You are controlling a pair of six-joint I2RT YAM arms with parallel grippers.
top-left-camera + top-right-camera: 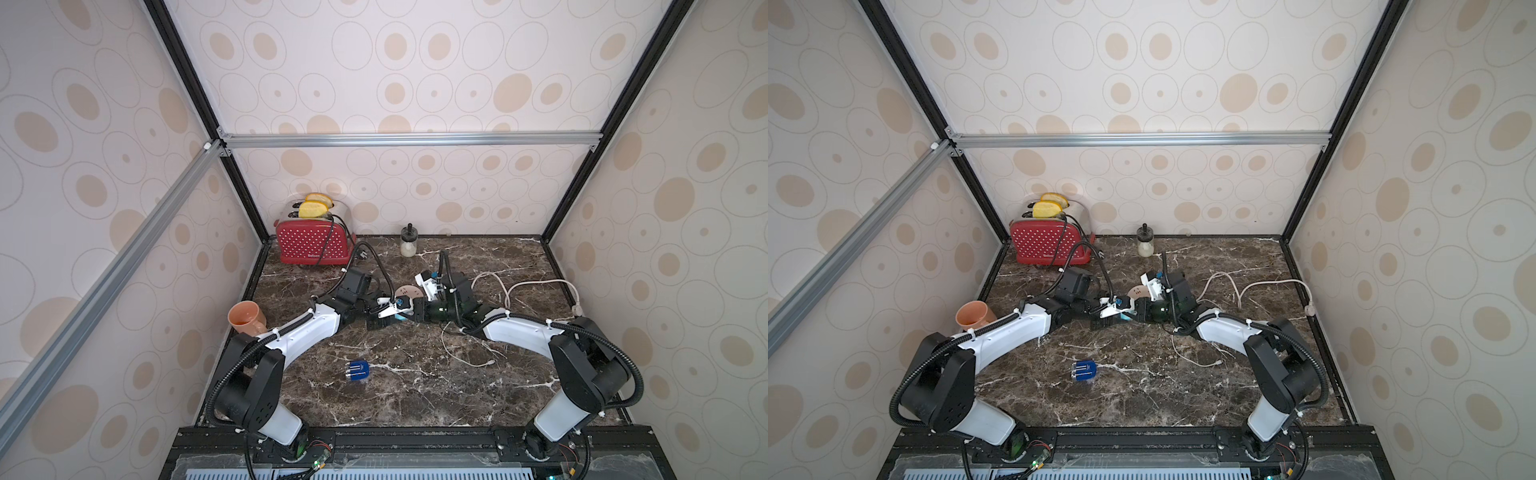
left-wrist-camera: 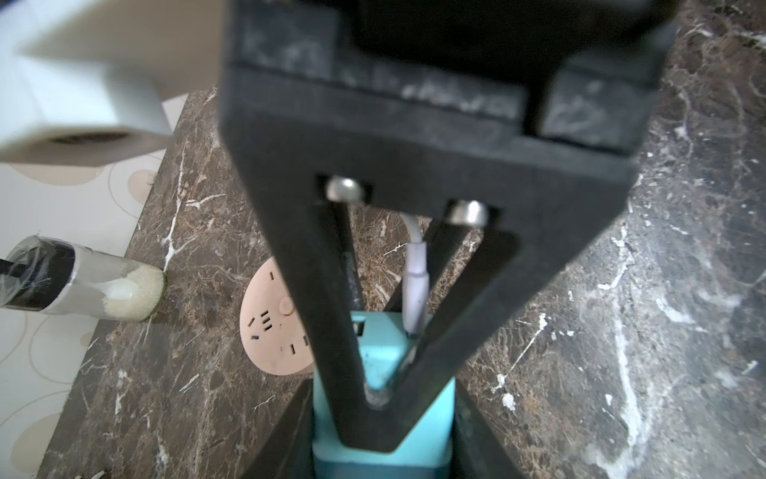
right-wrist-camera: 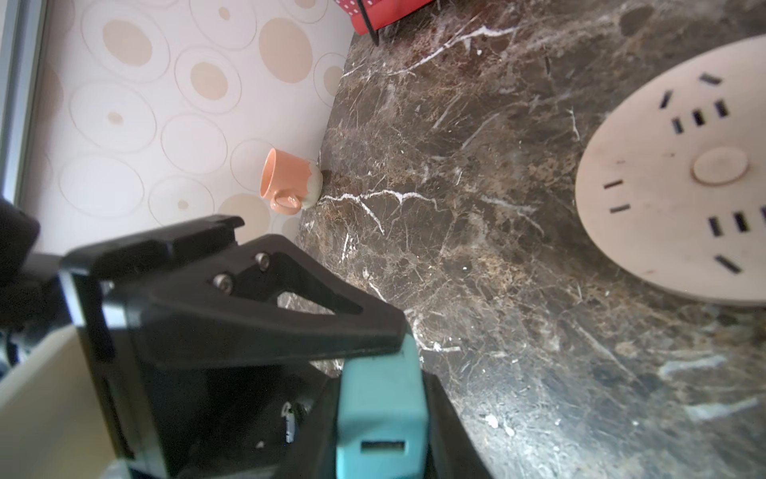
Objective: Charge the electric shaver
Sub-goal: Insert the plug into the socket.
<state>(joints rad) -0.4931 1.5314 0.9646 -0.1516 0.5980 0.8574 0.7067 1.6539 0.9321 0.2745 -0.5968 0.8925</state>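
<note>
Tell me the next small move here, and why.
Probably open the left gripper. Both grippers clamp the teal adapter, the right gripper gripping its sides, and the white cable is already plugged into it. Letting go would leave the right arm free to carry it to the pink socket hub just beside it. The electric shaver lies untouched nearer the front.

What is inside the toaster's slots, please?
Two yellow bread slices stand in the toaster, with their tops sticking out. Their lower parts are hidden by its body.

Shaver [image 1: 357, 371] lies before hub [image 1: 408, 292], toaster [image 1: 312, 245] behind.
</note>
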